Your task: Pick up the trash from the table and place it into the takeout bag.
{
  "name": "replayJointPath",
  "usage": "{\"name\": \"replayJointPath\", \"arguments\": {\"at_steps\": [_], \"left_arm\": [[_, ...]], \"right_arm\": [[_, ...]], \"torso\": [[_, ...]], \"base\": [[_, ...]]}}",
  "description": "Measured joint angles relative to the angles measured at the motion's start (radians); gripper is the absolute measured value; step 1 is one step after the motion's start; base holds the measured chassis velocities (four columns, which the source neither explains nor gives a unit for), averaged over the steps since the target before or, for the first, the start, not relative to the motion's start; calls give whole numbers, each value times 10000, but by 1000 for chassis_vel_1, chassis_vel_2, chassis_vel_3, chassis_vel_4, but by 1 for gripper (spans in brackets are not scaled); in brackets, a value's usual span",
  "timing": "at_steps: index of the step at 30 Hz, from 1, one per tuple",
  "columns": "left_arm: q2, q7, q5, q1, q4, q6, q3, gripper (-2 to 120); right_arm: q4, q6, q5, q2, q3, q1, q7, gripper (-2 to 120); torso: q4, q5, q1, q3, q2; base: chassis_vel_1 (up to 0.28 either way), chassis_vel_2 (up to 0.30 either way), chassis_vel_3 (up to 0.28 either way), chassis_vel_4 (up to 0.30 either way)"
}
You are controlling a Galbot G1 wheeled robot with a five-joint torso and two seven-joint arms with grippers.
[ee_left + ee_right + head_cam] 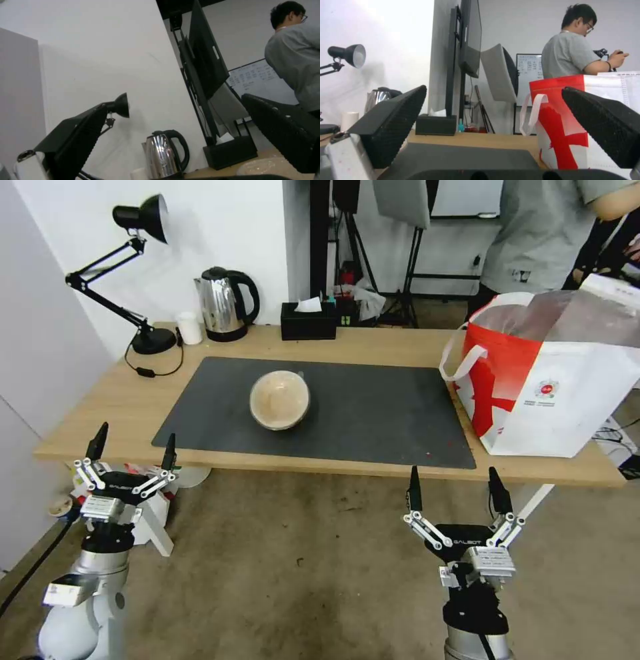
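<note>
- The bowl (279, 399) sits mid-mat (373, 413) on the table (100, 407), well apart from the bag (567, 400) at the table's right end
- It looks like light, thin plastic under a clear lid: likely slick and easy to crush, so I'd take it across the rim, gently, and keep it level
- My left pincer (132, 447) hangs wide open before the table's near edge
- My right pincer (456, 488) is wide too, near the bag

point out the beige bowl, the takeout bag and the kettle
beige-filled bowl (279, 399), head view, middle of its filling
takeout bag (567, 407), head view, white front panel
steel kettle (219, 305), head view, shiny body
</note>
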Motion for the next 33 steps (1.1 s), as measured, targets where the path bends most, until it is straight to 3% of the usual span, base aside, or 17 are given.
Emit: {"name": "replayJointPath", "arguments": {"at_steps": [9,13,19,20,23,27,33], "left_arm": [[33,239,23,58,-215,238,0,100],[374,264,150,112,-452,497,-52,100],[1489,254,206,301,-720,870,-528,100],[1920,235,209,290,-773,1054,-524,100],[2643,180,213,224,-802,1353,-372,100],[2971,156,214,174,-800,1462,-239,100],[4109,104,211,-55,-507,1611,71,100]], "right_arm": [[0,-1,1,-1,5,1,0,100],[0,-1,3,-1,6,1,0,100],[0,-2,5,-2,6,2,1,100],[0,-2,6,-2,7,1,1,100],[0,-2,9,-2,6,2,1,100],[0,-2,11,-2,7,2,0,100],[0,-1,15,-2,7,2,0,100]], "torso": [[0,-1,2,0,0],[-2,-2,2,0,0],[4,-1,2,0,1],[0,1,1,0,0],[-2,-1,3,1,1],[0,-1,2,1,0],[0,-3,1,1,1]], "base": [[0,0,0,0],[0,0,0,0],[0,0,0,0],[0,0,0,0],[0,0,0,0],[0,0,0,0],[0,0,0,0]]}}
